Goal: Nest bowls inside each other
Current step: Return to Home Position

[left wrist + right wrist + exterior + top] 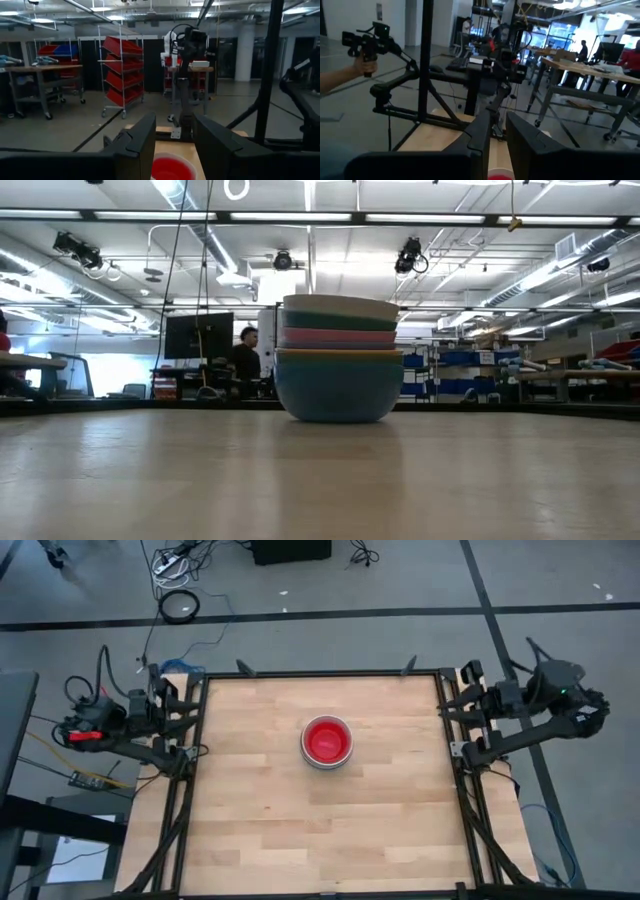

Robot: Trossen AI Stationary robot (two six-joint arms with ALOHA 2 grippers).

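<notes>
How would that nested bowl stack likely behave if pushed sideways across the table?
The stack probably slides rather than tips: it looks only about as tall as it is wide on the flat wooden table. The upper bowls sit nested inside the blue bottom bowl, so they likely move together.

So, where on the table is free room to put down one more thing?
Only the bowl stack stands on the table, slightly toward the far edge. Bare wood lies all around it, widest between stack and near edge. Left gripper and right gripper wait at the side rails.
</notes>
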